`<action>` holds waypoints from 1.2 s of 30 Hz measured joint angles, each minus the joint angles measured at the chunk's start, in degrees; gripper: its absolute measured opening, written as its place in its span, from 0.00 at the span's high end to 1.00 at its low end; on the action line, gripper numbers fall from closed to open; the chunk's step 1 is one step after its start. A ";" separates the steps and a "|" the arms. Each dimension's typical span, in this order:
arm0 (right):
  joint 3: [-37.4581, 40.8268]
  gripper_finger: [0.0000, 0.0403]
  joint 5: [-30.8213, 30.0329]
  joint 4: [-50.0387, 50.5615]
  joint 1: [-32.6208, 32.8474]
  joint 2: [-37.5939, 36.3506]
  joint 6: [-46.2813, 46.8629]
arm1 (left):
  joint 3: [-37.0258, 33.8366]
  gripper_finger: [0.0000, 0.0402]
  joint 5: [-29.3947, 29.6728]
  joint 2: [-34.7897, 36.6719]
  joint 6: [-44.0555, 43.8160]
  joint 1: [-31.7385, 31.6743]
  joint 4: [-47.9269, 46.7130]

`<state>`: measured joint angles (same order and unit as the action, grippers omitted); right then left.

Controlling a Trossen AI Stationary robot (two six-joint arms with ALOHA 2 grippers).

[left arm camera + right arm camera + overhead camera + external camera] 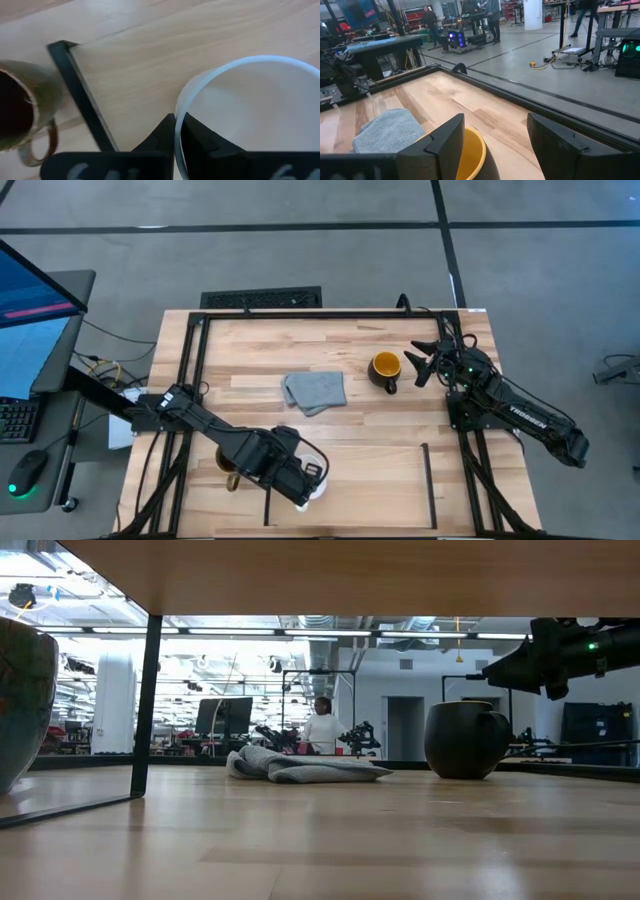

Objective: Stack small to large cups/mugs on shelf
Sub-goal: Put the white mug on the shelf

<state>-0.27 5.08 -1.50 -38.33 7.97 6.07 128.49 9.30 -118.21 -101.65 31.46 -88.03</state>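
The left gripper (176,131) has its jaws pinched thinly over the white mug's (250,110) rim at six o'clock on top of the shelf (370,480); the brownish-gold mug (22,112) stands beside it, past a black bar (82,97). The right gripper (428,360) hovers with jaws wide at two o'clock, just beside the dark mug (386,369). The mugs look rigid, glossy and breakable, so a rim or handle hold seems safest.

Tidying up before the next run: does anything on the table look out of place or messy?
Only the grey cloth, lying crumpled mid-table beside the dark mug. No spill or damage shows. The brown mug stands just outside the shelf's black bar, the white mug on top of the shelf.
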 joint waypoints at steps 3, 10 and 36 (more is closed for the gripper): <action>0.00 0.41 0.00 -0.01 0.00 0.00 0.00 | -0.02 0.96 0.02 -0.11 0.04 0.00 1.39; 0.00 0.41 0.00 0.00 0.00 0.00 0.00 | -0.02 0.82 0.14 -0.13 0.63 0.00 2.47; 0.00 0.41 0.00 0.00 0.00 0.00 -0.26 | -0.02 0.65 -5.52 -0.11 -7.25 0.38 2.99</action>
<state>-0.27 5.08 -1.50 -38.33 7.97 5.80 128.46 3.78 -118.32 -108.90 31.85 -85.04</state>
